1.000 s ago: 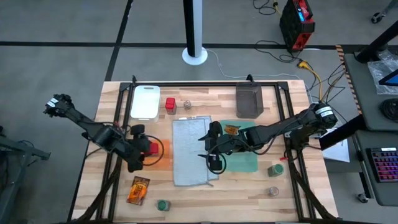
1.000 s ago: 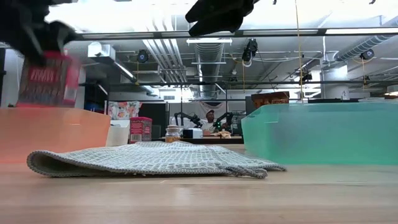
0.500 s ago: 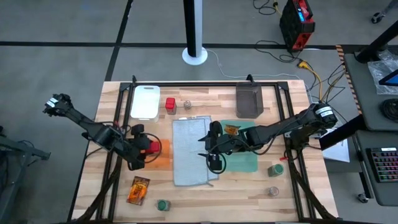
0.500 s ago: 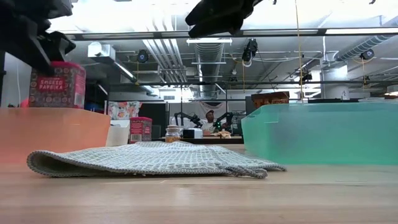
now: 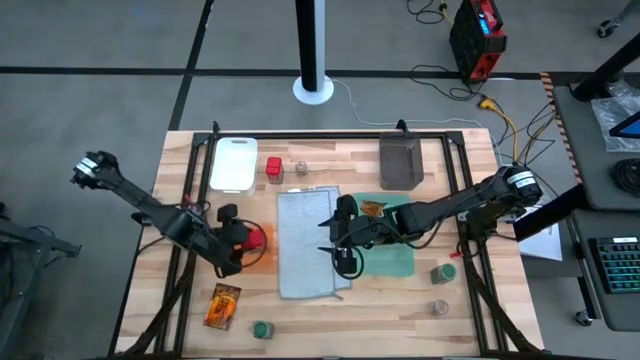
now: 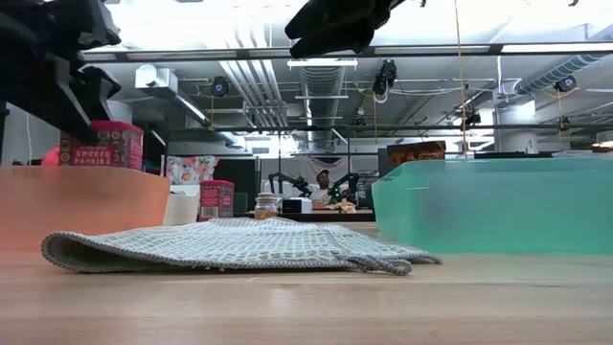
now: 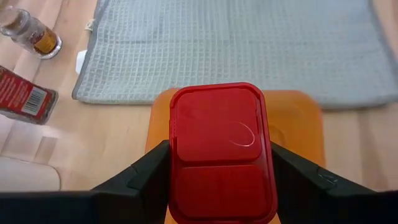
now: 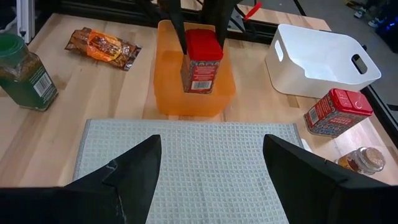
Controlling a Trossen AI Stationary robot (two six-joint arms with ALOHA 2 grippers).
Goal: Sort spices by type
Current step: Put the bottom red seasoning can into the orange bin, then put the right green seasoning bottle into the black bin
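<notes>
Red paprika tin (image 7: pixel 219 152) – orange bin (image 8: pixel 168 81), grey waffle-weave cloth (image 8: pixel 193 168), green bin (image 5: pixel 395 262)

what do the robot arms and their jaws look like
Both arms are dark, near-black, built of slim jointed links. The left arm has a white-marked joint at its outer end; the right arm has a similar white-ringed joint. Each ends in two flat, matte black, wedge-shaped fingers.

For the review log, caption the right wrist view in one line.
Left gripper holds a red box upright over the orange bin; open right gripper hovers above the grey cloth.
</notes>
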